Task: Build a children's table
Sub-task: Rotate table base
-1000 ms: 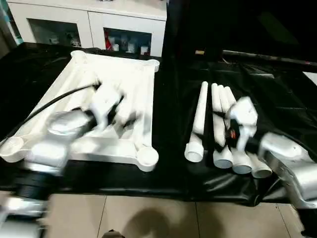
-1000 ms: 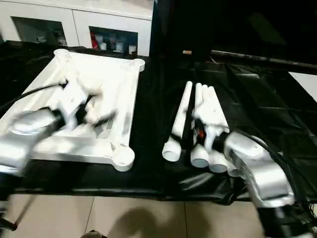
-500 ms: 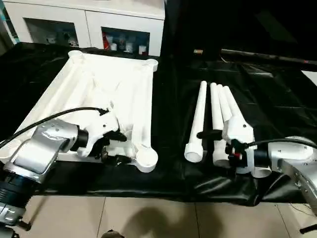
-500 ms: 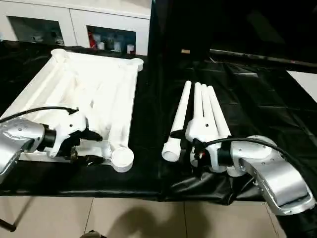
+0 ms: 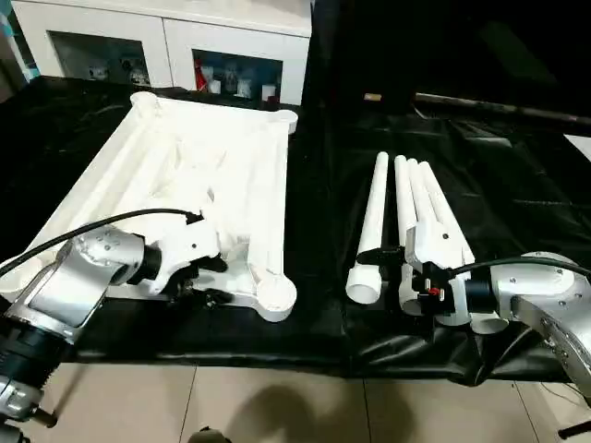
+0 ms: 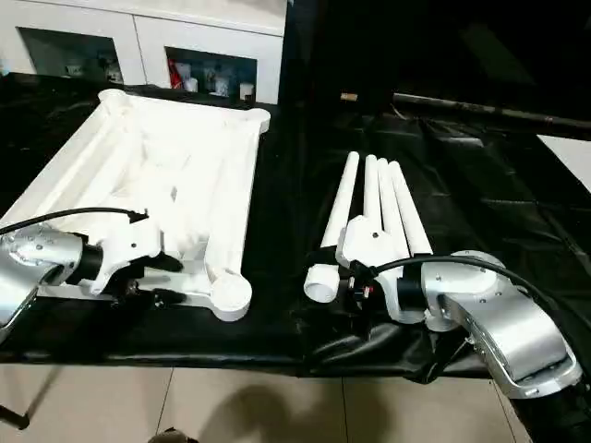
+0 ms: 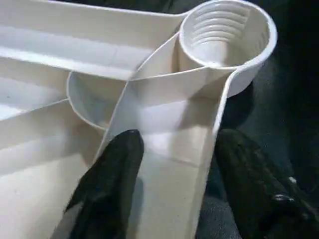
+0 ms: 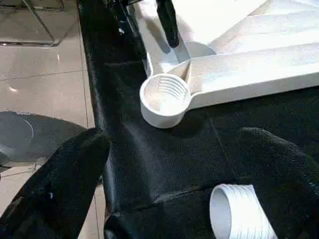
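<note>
While the left gripper (image 7: 169,164) straddles the upturned tabletop's (image 5: 199,175) near rim beside a socket (image 7: 227,32), the spread right gripper (image 8: 169,174) flanks the leg's (image 5: 373,217) threaded near end; its axis runs away from the robot.

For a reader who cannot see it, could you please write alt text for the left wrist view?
Two black fingers straddle the near rim of the upturned white table top, one inside and one outside. Just beyond them is a round, threaded corner socket, with nothing in it.
</note>
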{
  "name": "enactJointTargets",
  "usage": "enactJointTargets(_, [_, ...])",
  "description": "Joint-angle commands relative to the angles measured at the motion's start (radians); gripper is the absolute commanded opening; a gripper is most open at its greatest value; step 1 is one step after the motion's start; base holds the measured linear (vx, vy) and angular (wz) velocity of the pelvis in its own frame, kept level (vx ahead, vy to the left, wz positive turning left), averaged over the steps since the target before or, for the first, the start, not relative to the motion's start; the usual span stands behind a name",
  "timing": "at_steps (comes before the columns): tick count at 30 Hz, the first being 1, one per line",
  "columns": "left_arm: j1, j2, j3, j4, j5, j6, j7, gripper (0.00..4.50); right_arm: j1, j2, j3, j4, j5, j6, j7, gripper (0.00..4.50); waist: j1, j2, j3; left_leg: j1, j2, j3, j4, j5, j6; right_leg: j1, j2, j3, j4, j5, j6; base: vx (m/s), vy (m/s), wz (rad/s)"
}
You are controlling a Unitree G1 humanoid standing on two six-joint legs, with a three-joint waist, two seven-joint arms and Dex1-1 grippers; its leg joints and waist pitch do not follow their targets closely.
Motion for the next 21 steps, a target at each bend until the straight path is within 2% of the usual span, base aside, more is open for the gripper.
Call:
enactJointTargets(1, [0.000, -0.008, 0.007, -0.013, -0.007, -0.012, 0.004, 2.26, -0.004, -0.005, -0.001, -0.002, -0.001, 0.009, 0.008, 4.50, 0.004, 0.010, -0.052, 0.028, 0.031, -0.003, -0.072, -0.266, -0.026, 0.029, -0.079, 0.050, -0.080, -0.223, -0.146, 0.000, 0.000, 0.00])
enactJointTargets(2, [-0.001, -0.008, 0.003, -0.014, -0.002, -0.007, -0.003, 2.15, -0.007, -0.004, 0.003, 0.003, -0.004, 0.007, 0.004, 4.50, 0.005, 0.008, -0.051, 0.027, 0.031, -0.003, -0.072, -0.265, -0.026, 0.029, -0.080, 0.051, -0.080, -0.232, -0.142, 0.000, 0.000, 0.00])
enactJointTargets(5, [0.001, -0.006, 0.002, -0.006, 0.002, -0.012, -0.013, 2.04, -0.008, -0.001, 0.009, 0.008, -0.006, 0.005, 0.000, 4.50, 0.009, 0.011, -0.050, 0.029, 0.031, -0.003, -0.072, -0.278, -0.031, 0.027, -0.080, 0.051, -0.083, -0.255, -0.133, 0.000, 0.000, 0.00])
enactJointTargets(8, [-0.001, -0.015, 0.019, -0.001, -0.016, -0.005, -0.013, 1.70, -0.011, 0.003, 0.010, 0.012, -0.006, 0.004, -0.001, 4.50, 0.010, 0.009, -0.051, 0.029, 0.031, -0.004, -0.073, -0.281, -0.033, 0.027, -0.079, 0.050, -0.082, -0.254, -0.133, 0.000, 0.000, 0.00])
enactJointTargets(9, [-0.002, -0.021, 0.028, -0.004, -0.029, 0.000, -0.014, 1.70, -0.013, 0.005, 0.009, 0.015, -0.007, 0.002, -0.003, 4.50, 0.010, 0.009, -0.051, 0.028, 0.031, -0.004, -0.073, -0.280, -0.033, 0.027, -0.080, 0.050, -0.082, -0.255, -0.133, 0.000, 0.000, 0.00])
enactJointTargets(10, [0.001, -0.029, 0.042, -0.015, -0.055, 0.019, -0.022, 1.61, -0.013, 0.007, 0.010, 0.016, -0.012, 0.000, -0.009, 4.50, 0.010, 0.004, -0.050, 0.029, 0.031, -0.004, -0.073, -0.281, -0.033, 0.027, -0.080, 0.050, -0.083, -0.261, -0.133, 0.000, 0.000, 0.00])
enactJointTargets(12, [0.004, -0.031, 0.046, -0.024, -0.061, 0.029, -0.024, 1.36, -0.013, 0.005, 0.012, 0.016, -0.012, -0.001, -0.008, 4.50, 0.012, 0.007, -0.051, 0.029, 0.031, -0.003, -0.072, -0.275, -0.036, 0.027, -0.081, 0.050, -0.081, -0.253, -0.139, 0.000, 0.000, 0.00])
enactJointTargets(17, [0.008, -0.021, 0.033, -0.022, -0.043, 0.024, -0.032, 1.04, -0.014, 0.005, 0.014, 0.020, -0.015, -0.002, -0.008, 4.50, 0.010, 0.005, -0.052, 0.028, 0.030, -0.004, -0.072, -0.273, -0.033, 0.029, -0.079, 0.050, -0.081, -0.246, -0.132, 0.000, 0.000, 0.00])
enactJointTargets(21, [0.014, -0.002, 0.013, -0.019, -0.025, 0.019, -0.054, 0.80, -0.018, 0.005, 0.012, 0.025, -0.016, -0.001, -0.008, 4.50, 0.010, 0.008, -0.052, 0.029, 0.030, -0.004, -0.072, -0.272, -0.034, 0.028, -0.078, 0.050, -0.080, -0.235, -0.137, 0.000, 0.000, 0.00])
